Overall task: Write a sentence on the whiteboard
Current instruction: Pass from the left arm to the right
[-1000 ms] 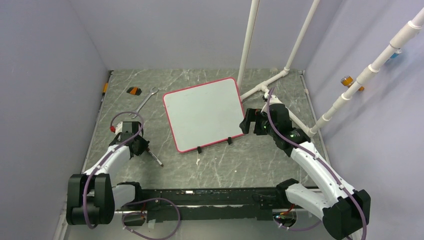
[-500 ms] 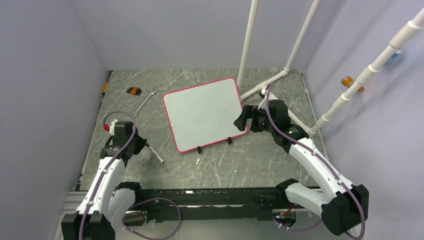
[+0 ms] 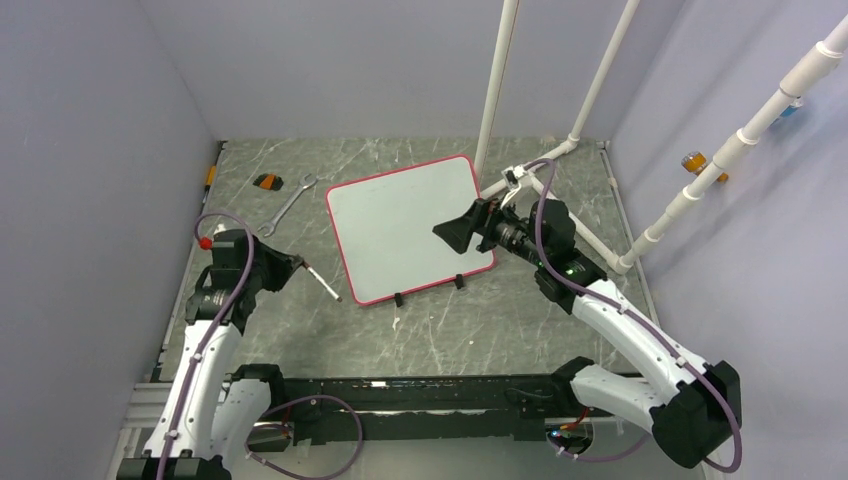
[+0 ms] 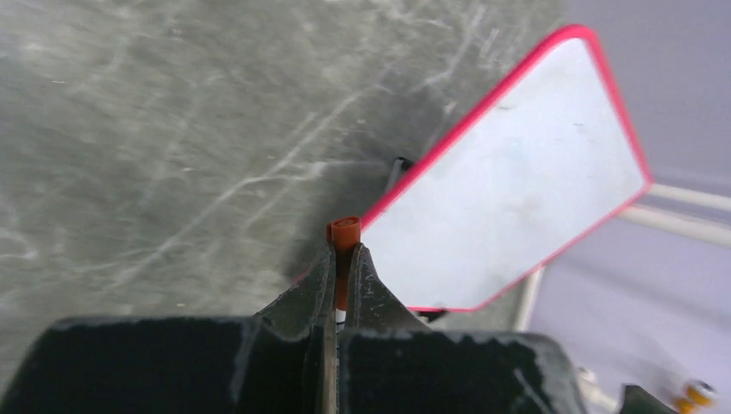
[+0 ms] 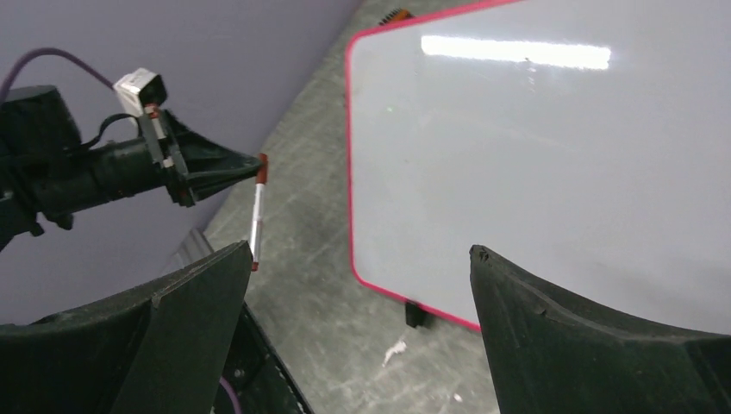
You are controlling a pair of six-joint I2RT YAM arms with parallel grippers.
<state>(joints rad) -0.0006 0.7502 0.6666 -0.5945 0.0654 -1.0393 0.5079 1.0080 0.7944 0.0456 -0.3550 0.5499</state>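
- Clamped shut in the left gripper (image 4: 345, 254): a thin white marker (image 5: 256, 216), pinched near its red-brown end.
- From those fingertips, slanting down and out toward the near left corner of the whiteboard (image 3: 395, 225), ending just short of the red-pink frame.
- Cannot tell whether the marker's lower end meets the table (image 3: 450, 325); hidden behind a finger (image 5: 194, 319) in the right wrist view.
- Spread wide with nothing between them: the jaws of the right gripper (image 3: 458, 232).
- Hanging over the right part of the whiteboard, pointed leftward across it toward the left gripper.
- Lying flat in the middle of the table, turned a little askew: the whiteboard, pale grey surface facing up, with two small black feet (image 3: 398, 298) along its near edge.
- To the left of the board, beyond the left gripper: a wrench (image 3: 290, 200) flat on the table, with a small orange and black object (image 3: 267, 181) just beside its far end.
- At the far right: white pipes (image 3: 498, 90) rising from the table, one low section running close by the board's far right corner.
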